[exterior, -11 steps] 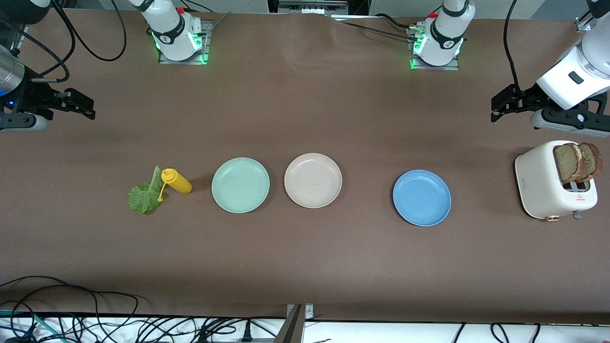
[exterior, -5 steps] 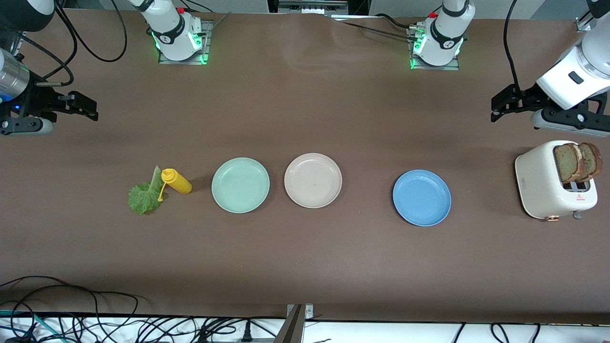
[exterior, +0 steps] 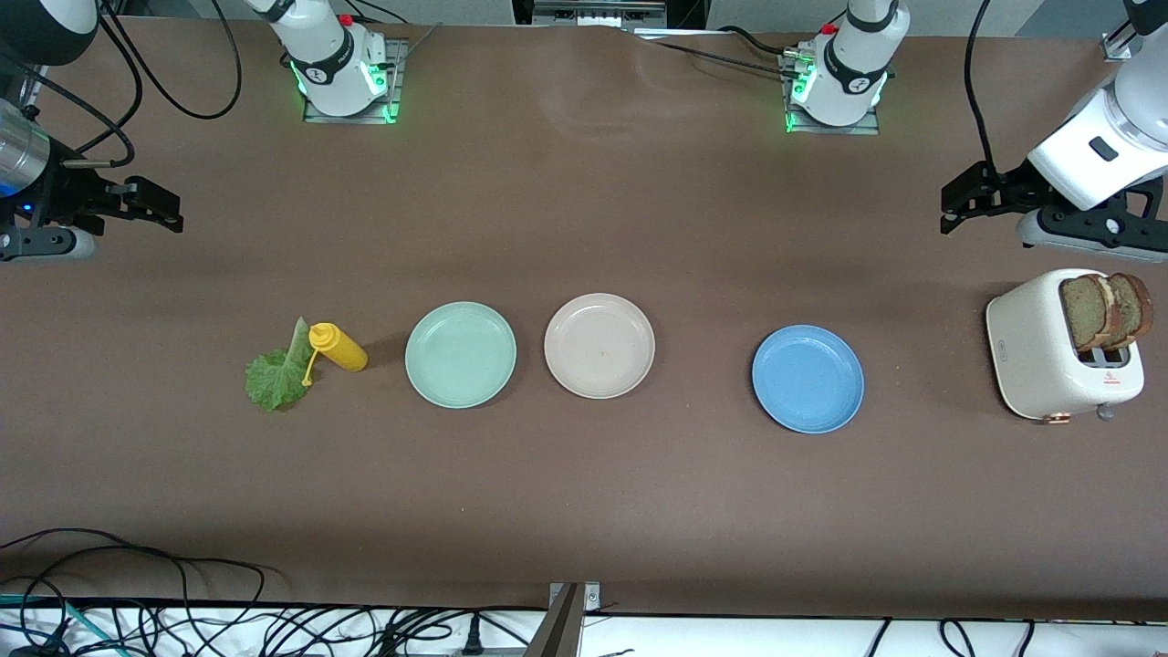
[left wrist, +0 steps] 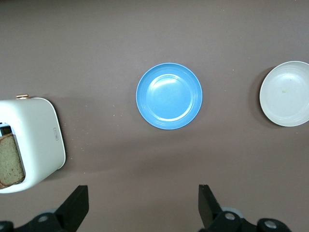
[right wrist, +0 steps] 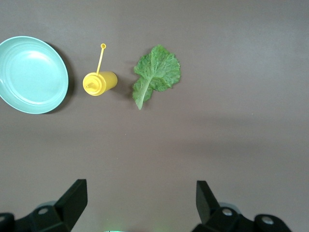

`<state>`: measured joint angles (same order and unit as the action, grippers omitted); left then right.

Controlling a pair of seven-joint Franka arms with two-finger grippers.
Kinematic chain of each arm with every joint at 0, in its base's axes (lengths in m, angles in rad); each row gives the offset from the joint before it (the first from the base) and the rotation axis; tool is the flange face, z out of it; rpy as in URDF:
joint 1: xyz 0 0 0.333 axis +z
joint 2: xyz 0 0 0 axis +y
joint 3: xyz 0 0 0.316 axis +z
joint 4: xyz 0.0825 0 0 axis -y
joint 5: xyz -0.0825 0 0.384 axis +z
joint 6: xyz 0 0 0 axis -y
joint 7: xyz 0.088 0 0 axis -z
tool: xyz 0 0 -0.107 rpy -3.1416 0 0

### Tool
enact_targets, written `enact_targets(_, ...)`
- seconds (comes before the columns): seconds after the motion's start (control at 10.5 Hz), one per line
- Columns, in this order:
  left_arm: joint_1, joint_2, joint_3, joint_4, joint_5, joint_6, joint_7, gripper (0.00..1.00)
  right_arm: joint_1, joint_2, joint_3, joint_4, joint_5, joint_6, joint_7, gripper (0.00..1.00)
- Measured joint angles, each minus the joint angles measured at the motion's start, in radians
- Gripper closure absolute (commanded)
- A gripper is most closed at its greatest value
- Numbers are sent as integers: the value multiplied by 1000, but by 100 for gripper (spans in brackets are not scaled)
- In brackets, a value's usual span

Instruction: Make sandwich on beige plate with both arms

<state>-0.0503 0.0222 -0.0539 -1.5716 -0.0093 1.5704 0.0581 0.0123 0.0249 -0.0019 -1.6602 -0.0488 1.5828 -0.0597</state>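
Note:
The beige plate (exterior: pixel 599 346) lies bare at mid-table and also shows in the left wrist view (left wrist: pixel 287 100). Two brown toast slices (exterior: pixel 1106 312) stand in a white toaster at the left arm's end; one shows in the left wrist view (left wrist: pixel 10 162). The lettuce leaf (exterior: pixel 274 376) lies flat toward the right arm's end and shows in the right wrist view (right wrist: pixel 157 74). My left gripper (exterior: pixel 951 208) is open and holds nothing, up over the table beside the toaster (left wrist: pixel 142 205). My right gripper (exterior: pixel 164 203) is open and holds nothing, up over the table at its end (right wrist: pixel 140 203).
A mint-green plate (exterior: pixel 461 354) lies beside the beige plate, a blue plate (exterior: pixel 808 379) toward the toaster (exterior: pixel 1040 356). A yellow squeeze bottle (exterior: pixel 339 348) stands beside the lettuce. Cables (exterior: pixel 182 611) run along the table's near edge.
My right gripper has shifted slightly over its end of the table. The left arm and all things on the table have not moved.

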Motion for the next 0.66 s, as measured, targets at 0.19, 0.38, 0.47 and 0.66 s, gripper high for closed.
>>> enact_targets(0.19,0,0,0,0,0,0,0,0,0,1,0,0,0,0,0,0)
enact_targets(0.38,0,0,0,0,0,0,0,0,0,2,0,0,0,0,0,0)
enact_targets(0.47,0,0,0,0,0,0,0,0,0,4,0,0,0,0,0,0)
enact_targets(0.66,0,0,0,0,0,0,0,0,0,8,0,0,0,0,0,0)
